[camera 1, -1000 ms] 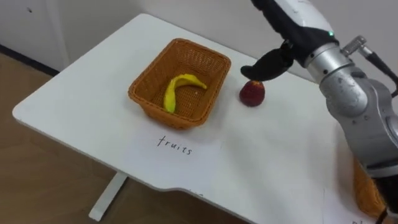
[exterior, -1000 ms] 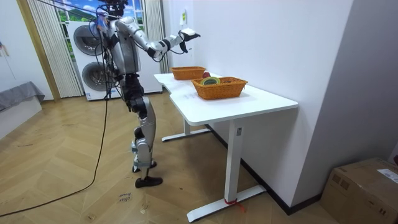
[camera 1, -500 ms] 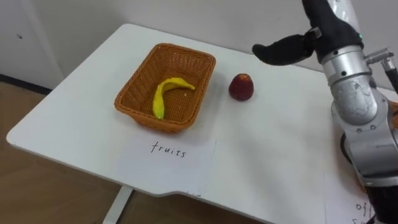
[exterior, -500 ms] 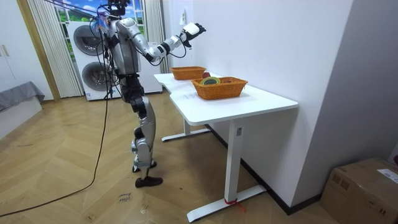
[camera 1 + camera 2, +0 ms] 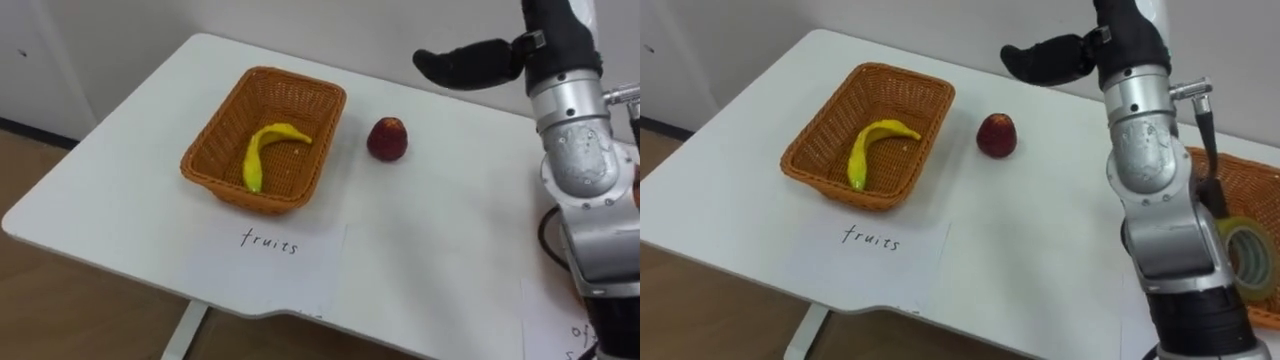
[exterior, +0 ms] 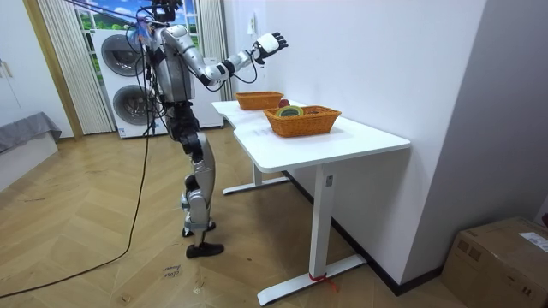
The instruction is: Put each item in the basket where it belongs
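Right robot hand [image 5: 470, 65] hovers empty, fingers straight, over the bench's [image 5: 120, 190] far edge. On the white bench an apple [image 5: 387, 139] lies just right of the basket [image 5: 215, 172] holding a banana [image 5: 264, 152]. My right eye also catches a tape roll [image 5: 1246, 252] in a second basket [image 5: 1238, 178], cut off at right.

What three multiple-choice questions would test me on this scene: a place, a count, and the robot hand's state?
1. Where is the apple? A) on the floor B) on the table beside the basket C) on a chair
2. How many bananas lie in the basket? A) one B) two C) none
3. The raised robot hand is: A) shut on the apple B) shut on the banana C) open, empty
Answers: 1B, it sits on the table; 2A, a single banana lies inside; 3C, its fingers are straight.
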